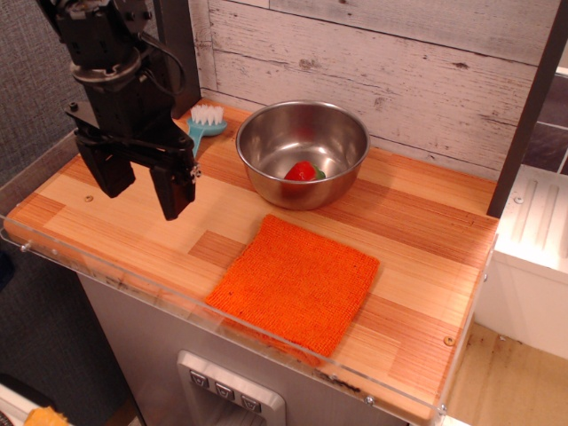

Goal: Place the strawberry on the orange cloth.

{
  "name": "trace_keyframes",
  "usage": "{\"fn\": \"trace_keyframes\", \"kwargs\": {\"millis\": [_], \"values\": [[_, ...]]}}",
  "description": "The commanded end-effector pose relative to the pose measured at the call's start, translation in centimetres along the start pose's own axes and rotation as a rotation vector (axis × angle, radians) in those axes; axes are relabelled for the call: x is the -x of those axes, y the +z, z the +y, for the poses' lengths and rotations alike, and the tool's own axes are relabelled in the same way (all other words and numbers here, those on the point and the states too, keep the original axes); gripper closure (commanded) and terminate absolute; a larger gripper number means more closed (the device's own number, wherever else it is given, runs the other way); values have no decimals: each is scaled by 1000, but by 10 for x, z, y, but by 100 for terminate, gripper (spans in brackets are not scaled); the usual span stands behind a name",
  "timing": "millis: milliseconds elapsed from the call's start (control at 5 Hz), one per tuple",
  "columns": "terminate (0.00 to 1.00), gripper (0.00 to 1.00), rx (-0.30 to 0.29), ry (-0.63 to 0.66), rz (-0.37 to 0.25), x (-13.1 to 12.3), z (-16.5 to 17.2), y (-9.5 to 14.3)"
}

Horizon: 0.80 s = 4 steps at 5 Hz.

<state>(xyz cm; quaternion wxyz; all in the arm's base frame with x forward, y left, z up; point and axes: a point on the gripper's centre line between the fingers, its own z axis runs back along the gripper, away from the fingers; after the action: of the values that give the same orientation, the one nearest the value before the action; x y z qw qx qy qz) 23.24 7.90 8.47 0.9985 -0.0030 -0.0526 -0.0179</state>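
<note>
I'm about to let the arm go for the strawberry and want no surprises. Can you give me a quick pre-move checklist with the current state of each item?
1. Strawberry located: ok, it lies inside the steel bowl.
2. Gripper empty and open: ok, fingers apart with nothing between them.
3. Gripper lined up over the bowl: not ok, it hangs to the bowl's left, above the wooden counter.
4. Orange cloth free to receive: ok, flat and bare.
5. Brush out of the way: cannot tell, it lies close behind the gripper.
</note>
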Motion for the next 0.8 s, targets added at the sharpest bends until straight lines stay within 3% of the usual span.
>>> {"fn": "trace_keyframes", "kwargs": {"millis": [0,400,600], "values": [[0,0,0,0,0,0,0,0],[0,0,30,-19,-22,-41,-19,7],[0,0,-6,-26,-42,-68,-28,13]]}}
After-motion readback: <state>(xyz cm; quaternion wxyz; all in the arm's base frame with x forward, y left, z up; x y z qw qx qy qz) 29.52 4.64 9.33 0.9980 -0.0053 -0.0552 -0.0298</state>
